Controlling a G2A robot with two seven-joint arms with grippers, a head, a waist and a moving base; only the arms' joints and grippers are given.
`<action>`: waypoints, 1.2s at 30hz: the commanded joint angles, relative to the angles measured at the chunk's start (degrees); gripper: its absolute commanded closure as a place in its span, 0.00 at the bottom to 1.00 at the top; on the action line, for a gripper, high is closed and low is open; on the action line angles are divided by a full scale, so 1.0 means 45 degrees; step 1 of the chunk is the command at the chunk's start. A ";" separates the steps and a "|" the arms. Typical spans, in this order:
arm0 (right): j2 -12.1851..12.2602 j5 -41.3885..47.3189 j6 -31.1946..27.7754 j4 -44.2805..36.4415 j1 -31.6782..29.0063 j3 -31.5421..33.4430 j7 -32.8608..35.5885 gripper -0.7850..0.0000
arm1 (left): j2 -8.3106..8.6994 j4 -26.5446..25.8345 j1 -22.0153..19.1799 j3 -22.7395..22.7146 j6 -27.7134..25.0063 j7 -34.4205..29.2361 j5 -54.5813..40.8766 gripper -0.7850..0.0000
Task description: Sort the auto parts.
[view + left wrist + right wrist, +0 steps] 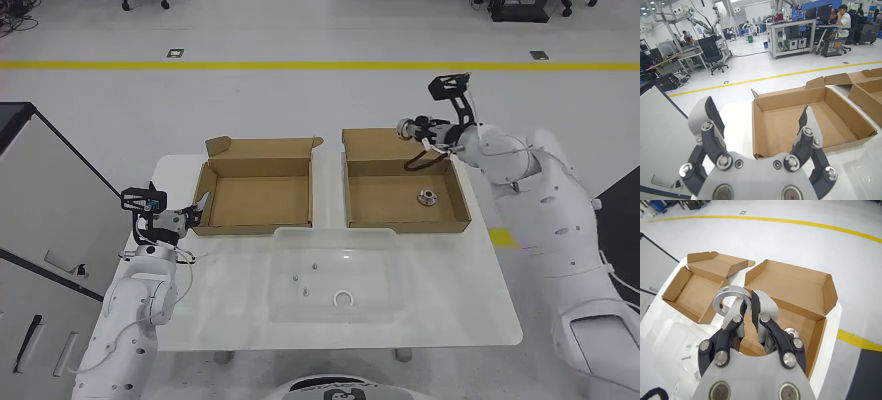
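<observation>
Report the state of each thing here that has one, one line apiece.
Left brown cardboard box: open, empty.
Right brown cardboard box: open, holds one flanged metal part.
Clear plastic tray: open-topped, holds small bolts and a white ring.
Silver metal collar ring: gripped, held above the table.
Left pincer: open, empty.
Right pincer: shut on the collar ring.

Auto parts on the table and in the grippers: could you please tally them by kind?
Metal rings: 2, one held in the right gripper
Small bolts: 3
Flanged hub: 1
Total: 6
</observation>
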 commanded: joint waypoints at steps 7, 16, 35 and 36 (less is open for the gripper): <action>-0.0449 -0.1054 -0.0087 0.2291 0.1118 -0.1785 0.0364 1.00 | 0.0000 0.0000 0.0000 0.0000 0.0000 0.0000 0.0000 0.00; -0.0841 -0.1482 -0.0203 0.4331 0.1785 -0.2795 0.0642 1.00 | 0.0000 0.0000 0.0000 0.0000 0.0000 0.0000 0.0000 0.00; -0.1472 -0.2019 -0.0353 0.6361 0.1852 -0.4102 0.1133 1.00 | 0.0000 0.0000 0.0000 0.0000 0.0000 0.0000 0.0000 0.00; -0.1500 -0.2008 -0.0350 0.6423 0.1858 -0.4125 0.1123 1.00 | 0.0000 0.0000 0.0000 0.0000 0.0000 0.0000 0.0000 0.00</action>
